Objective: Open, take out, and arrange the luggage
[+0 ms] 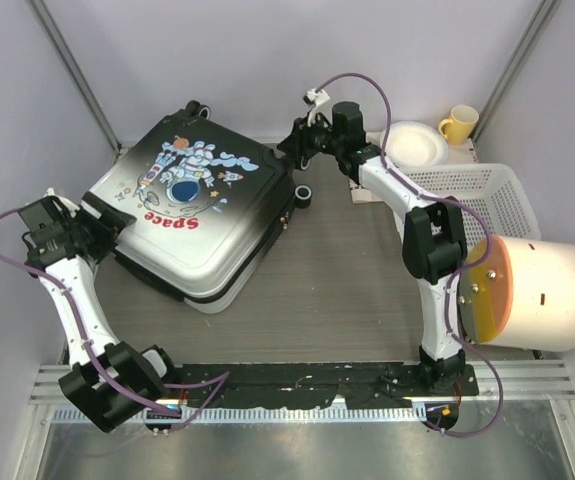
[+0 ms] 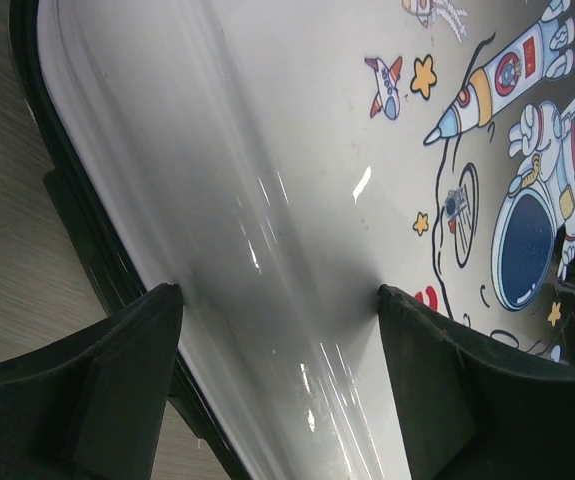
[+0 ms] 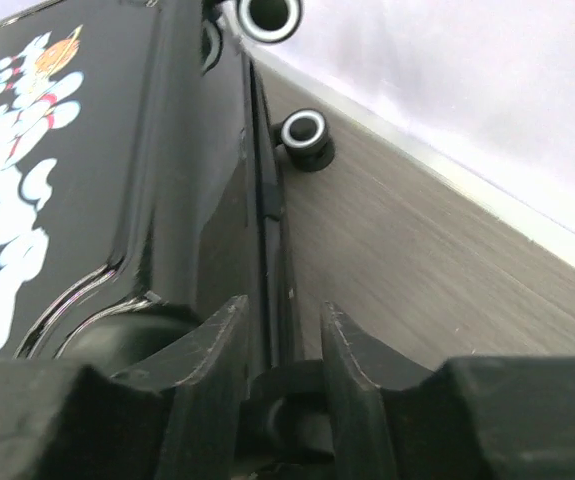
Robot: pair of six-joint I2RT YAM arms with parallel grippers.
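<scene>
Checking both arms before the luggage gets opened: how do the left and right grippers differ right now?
The left gripper has its jaws wide apart over the white end of the luggage; the right gripper has its jaws narrow. The left faces the printed shell; the right sits at the side seam on the black end, near a wheel. Whether the right grips anything is unclear. Both are at the closed luggage.

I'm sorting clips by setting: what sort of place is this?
Probably a robot lab test cell, not a home: left arm and right arm bolted to a rail at the edge of a table, plain walls with metal struts around it, and staged props: luggage, basket, cup.
</scene>
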